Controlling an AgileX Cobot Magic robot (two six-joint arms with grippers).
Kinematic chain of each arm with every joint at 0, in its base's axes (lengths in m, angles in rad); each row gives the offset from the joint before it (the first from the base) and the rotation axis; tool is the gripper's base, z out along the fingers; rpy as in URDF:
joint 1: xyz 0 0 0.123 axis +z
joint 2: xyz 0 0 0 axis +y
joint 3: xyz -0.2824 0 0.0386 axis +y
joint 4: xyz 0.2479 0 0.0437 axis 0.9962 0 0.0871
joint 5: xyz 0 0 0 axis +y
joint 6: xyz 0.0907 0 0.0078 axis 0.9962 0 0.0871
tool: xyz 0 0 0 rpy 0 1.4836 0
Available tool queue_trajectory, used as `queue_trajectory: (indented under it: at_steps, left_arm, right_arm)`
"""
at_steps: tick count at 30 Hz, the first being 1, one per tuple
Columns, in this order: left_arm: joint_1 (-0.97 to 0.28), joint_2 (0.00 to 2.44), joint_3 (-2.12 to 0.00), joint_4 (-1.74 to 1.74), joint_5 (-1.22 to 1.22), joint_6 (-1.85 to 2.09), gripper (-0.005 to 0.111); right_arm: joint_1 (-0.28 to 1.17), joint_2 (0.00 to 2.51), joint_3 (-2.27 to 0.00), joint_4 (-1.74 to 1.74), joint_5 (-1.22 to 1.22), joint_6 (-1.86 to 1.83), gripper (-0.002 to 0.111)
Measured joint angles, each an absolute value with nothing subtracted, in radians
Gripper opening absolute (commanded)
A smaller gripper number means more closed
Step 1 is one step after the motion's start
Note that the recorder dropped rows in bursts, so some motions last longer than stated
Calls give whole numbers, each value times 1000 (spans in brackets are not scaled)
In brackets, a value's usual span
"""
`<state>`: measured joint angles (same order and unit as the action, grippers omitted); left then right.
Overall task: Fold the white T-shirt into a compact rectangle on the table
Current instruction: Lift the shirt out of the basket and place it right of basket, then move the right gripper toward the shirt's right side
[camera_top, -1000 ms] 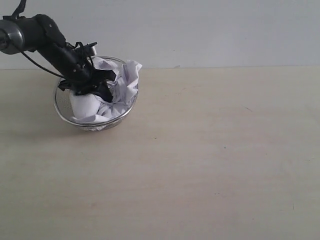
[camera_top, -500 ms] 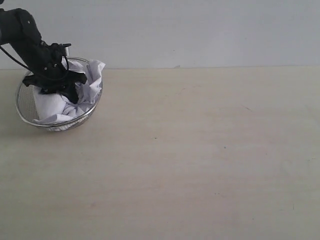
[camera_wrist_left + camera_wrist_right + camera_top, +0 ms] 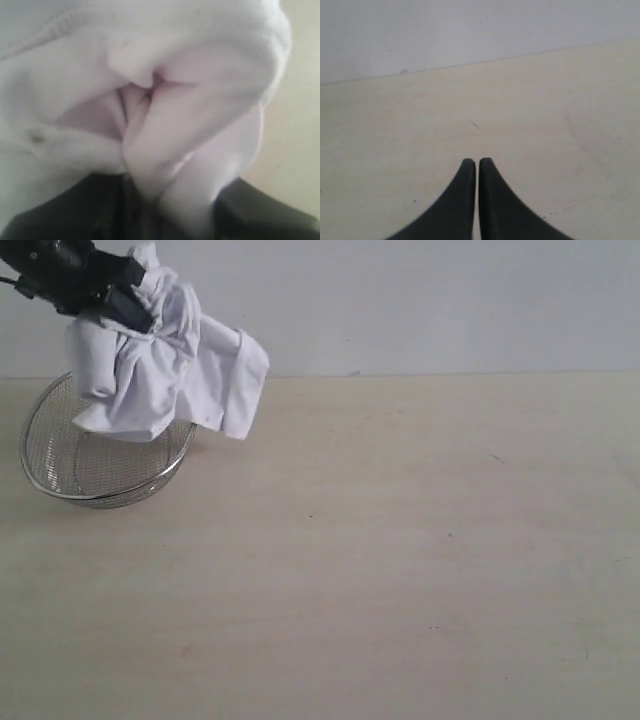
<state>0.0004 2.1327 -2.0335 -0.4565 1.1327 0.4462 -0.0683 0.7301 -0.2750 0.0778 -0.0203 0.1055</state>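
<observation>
Table | left claw lifted white T-shirt out of basket

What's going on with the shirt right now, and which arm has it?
The left gripper is shut on the white T-shirt and holds it up as a crumpled bunch above the wire-mesh basket at the far left of the table. The shirt's lowest folds hang down near the basket's rim. The right gripper is shut on nothing, over bare table. No folding has started yet.
</observation>
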Motion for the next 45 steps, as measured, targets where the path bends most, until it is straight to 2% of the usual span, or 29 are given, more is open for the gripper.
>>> queue_trajectory:
  at_steps: [6, 17, 22, 31, 37, 41, 45]
  left_arm:
    - [-40, 2030, -2034, -833, 1115, 610, 4]
    - [-244, 2116, -2015, -827, 1058, 614, 4]
    - [-307, 2176, -1902, -792, 976, 608, 4]
    - [-330, 2181, -1662, -801, 701, 614, 4]
    - [-357, 2181, -1566, -812, 626, 649, 5]
    - [-357, 2181, -1559, -814, 599, 673, 18]
    - [-357, 2181, -1559, -814, 595, 690, 40]
  right_arm:
    - [-68, 730, -275, 78, -20, 105, 0]
    - [-68, 730, -275, 78, -24, 105, 0]
    - [-68, 730, -275, 78, -24, 105, 0]
    - [-68, 730, -275, 78, -28, 105, 0]
    - [-68, 730, -275, 78, -30, 105, 0]
    - [-68, 730, -275, 78, -30, 105, 0]
    - [-68, 730, -276, 78, -28, 108, 0]
